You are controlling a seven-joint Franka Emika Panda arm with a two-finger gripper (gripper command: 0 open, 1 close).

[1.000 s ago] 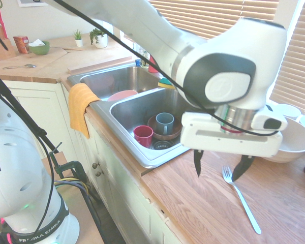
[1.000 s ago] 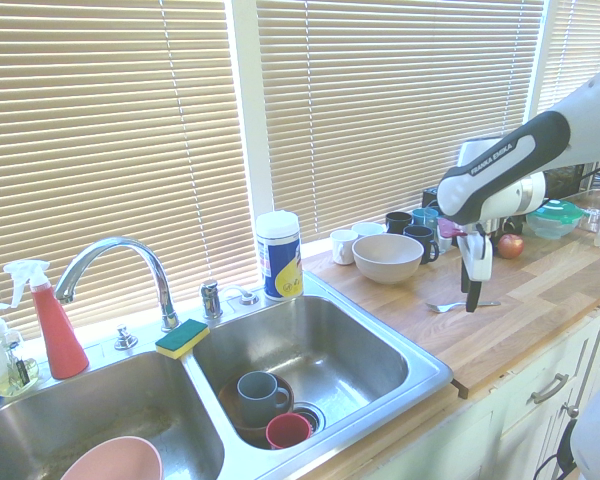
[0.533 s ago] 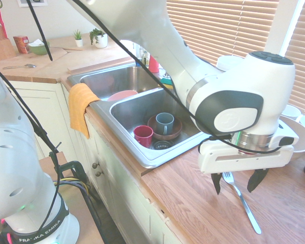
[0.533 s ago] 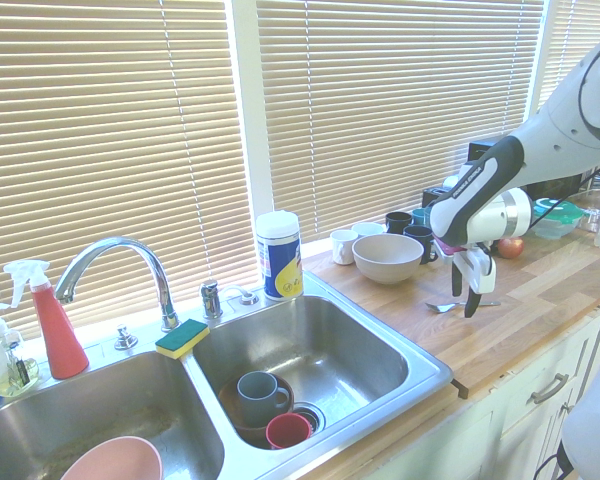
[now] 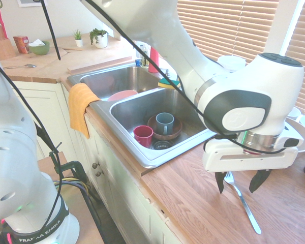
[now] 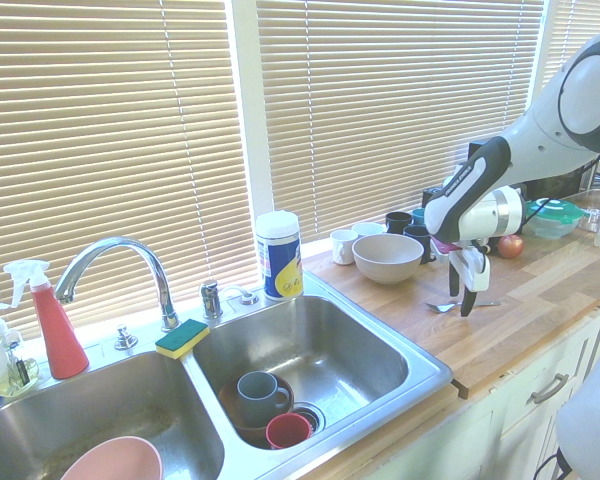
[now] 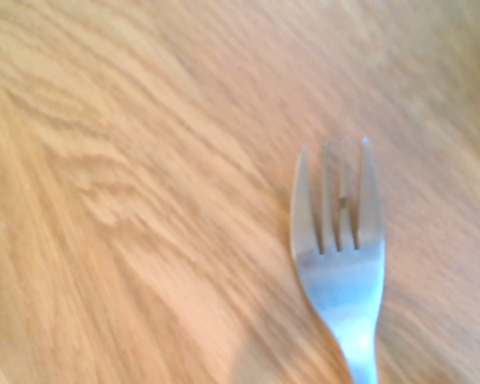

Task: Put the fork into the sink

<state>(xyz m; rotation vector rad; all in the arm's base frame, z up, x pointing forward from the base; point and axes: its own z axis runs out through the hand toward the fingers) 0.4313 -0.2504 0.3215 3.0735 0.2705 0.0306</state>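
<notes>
Beside the sink (image 5: 155, 109), on the wooden counter (image 5: 193, 203) past its right-hand basin in the second exterior view, you have the fork (image 5: 242, 203) lying flat. Your gripper (image 5: 242, 189) is over it, fingers pointing down and spread wide, nothing between them; whether the tips touch the counter, you can't tell from these views. The wrist view shows you the four tines sharply enough to count. Inside the sink, in the basin nearer the fork, sit a blue mug (image 6: 260, 396), a red mug (image 6: 288, 430) and a brown bowl (image 5: 174, 133); the other basin holds a pink bowl (image 6: 116, 464). Along the sink's divider rests a sponge (image 6: 182, 338), and behind the sink stands a wipes tub (image 6: 279, 255).
</notes>
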